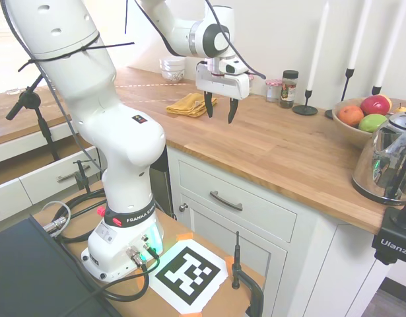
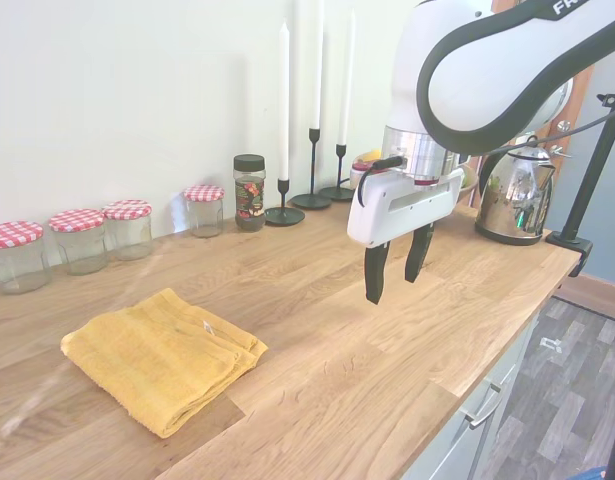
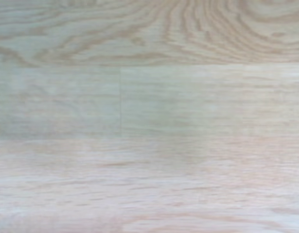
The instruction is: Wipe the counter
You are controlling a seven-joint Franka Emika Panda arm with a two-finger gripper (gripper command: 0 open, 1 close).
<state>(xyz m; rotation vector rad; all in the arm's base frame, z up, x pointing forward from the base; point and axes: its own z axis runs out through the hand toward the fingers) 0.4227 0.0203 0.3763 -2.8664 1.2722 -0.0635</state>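
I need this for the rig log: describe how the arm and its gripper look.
The arm is glossy white with rounded segments, dark bands at the joints, a small red mark and a black ring lettered FRANKA near its base. Black cables run along it. The gripper has a white boxy body and two slim black fingers.

The gripper hangs above the counter, its two dark fingers spread apart with nothing between them. A folded yellow cloth lies on the wood at about nine o'clock from the gripper, close by. At three o'clock stand a spice jar and a fruit bowl; a shiny kettle sits at four o'clock.
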